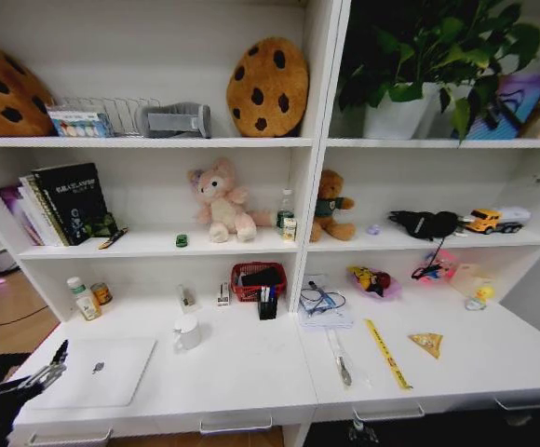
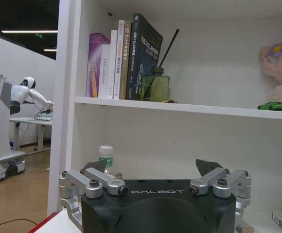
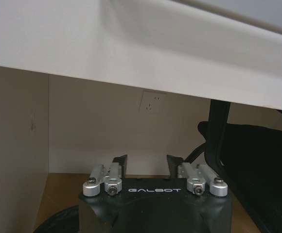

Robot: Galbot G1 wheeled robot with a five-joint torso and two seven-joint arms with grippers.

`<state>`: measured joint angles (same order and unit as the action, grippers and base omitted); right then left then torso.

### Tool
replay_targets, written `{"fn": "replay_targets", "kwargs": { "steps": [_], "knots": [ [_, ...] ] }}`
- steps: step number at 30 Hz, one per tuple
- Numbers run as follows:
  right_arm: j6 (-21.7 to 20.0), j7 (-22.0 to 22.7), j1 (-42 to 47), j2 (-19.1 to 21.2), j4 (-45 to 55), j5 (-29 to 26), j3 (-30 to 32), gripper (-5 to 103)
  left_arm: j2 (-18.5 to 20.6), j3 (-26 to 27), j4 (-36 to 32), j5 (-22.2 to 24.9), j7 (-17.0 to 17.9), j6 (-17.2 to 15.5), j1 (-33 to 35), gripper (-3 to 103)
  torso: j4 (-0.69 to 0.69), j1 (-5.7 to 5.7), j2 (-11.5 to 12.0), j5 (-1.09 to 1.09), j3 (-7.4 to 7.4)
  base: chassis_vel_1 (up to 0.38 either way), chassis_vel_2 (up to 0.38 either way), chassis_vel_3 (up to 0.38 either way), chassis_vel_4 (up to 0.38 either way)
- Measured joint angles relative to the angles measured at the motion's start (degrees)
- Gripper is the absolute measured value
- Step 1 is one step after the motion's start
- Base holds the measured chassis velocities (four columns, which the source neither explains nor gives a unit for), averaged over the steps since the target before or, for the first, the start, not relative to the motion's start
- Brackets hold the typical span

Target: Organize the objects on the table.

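While the left hand (image 1: 58, 358) hangs off the table's (image 1: 251, 372) 8 o'clock corner, its fingers spread apart and gripping nothing, the closed silver laptop (image 1: 98, 371) lies flat on the white top just beside it, toward 3 o'clock from the fingertips. In the left wrist view the same hand (image 2: 153, 170) points at the shelf unit, jaws wide, with a row of books (image 2: 124, 60) and a tiny green toy (image 2: 272, 106) on the shelf above. On that shelf in the head view the green toy (image 1: 182, 240) sits at 9 o'clock of the pink plush (image 1: 222, 203). A white mug (image 1: 187, 332) stands near the laptop's 2 o'clock corner, and a red basket (image 1: 258, 279) sits behind it against the back wall. Toward 3 o'clock, a yellow ruler (image 1: 385, 353) and a wrapped spoon-like utensil lie on the table's right half. The right hand (image 3: 145, 165) is under the table, fingers parted and empty, facing a wall socket (image 3: 152, 102).
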<state>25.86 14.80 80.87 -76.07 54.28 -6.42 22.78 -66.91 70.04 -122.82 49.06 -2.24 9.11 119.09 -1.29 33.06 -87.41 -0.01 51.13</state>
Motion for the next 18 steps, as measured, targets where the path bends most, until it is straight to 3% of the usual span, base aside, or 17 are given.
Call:
{"fn": "replay_targets", "kwargs": {
  "steps": [7,10,12,18],
  "knots": [
    [1.08,0.51,4.88,0.71,4.96,-0.02,0.67,77,0.0,0.0,0.0,0.0,0.0,0.0,0.0,100,0.0,0.0,0.0,0.01,0.0,0.0,0.0,0.0,0.0],
    [1.3,0.85,6.75,0.9,6.93,0.01,1.0,82,0.0,0.0,0.0,0.0,0.0,0.0,0.0,100,0.01,0.0,0.0,0.01,0.0,0.0,0.0,0.0,0.0],
    [1.95,1.55,13.6,1.35,13.13,0.02,2.29,97,0.0,0.0,0.0,0.0,0.0,0.0,0.0,100,0.0,0.0,0.0,0.0,0.0,0.0,0.0,0.0,0.0],
    [6.07,3.09,25.16,1.3,20.37,1.37,4.71,100,0.0,0.0,0.0,0.0,0.0,0.0,0.0,100,-0.01,-0.01,-0.01,-0.01,-0.01,0.0,0.0,0.0,0.0]
  ]
}}
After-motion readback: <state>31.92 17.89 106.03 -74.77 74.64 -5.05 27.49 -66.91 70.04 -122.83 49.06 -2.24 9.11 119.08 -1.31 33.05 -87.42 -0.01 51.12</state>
